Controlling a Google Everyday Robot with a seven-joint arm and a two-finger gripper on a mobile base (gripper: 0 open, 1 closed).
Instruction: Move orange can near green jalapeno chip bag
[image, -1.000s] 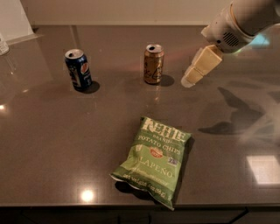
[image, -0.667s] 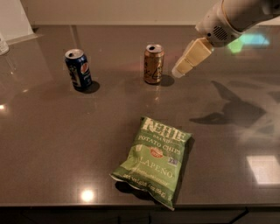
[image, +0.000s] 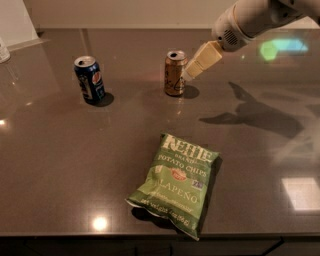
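The orange can (image: 174, 75) stands upright on the dark countertop (image: 60, 150), at the back centre. The green jalapeno chip bag (image: 176, 180) lies flat nearer the front edge, well in front of the can and apart from it. My gripper (image: 193, 70) comes down from the upper right on a white arm (image: 250, 20). Its cream tip is right beside the can's right side, near the top. I cannot see whether it touches the can.
A dark blue can (image: 89, 79) with a red-white logo stands upright at the back left, apart from the orange can. The arm's shadow (image: 255, 115) falls on the counter at the right. The counter's front edge runs along the bottom.
My gripper has moved left, from well right of the orange can to right beside it. The cans and the bag have not moved.
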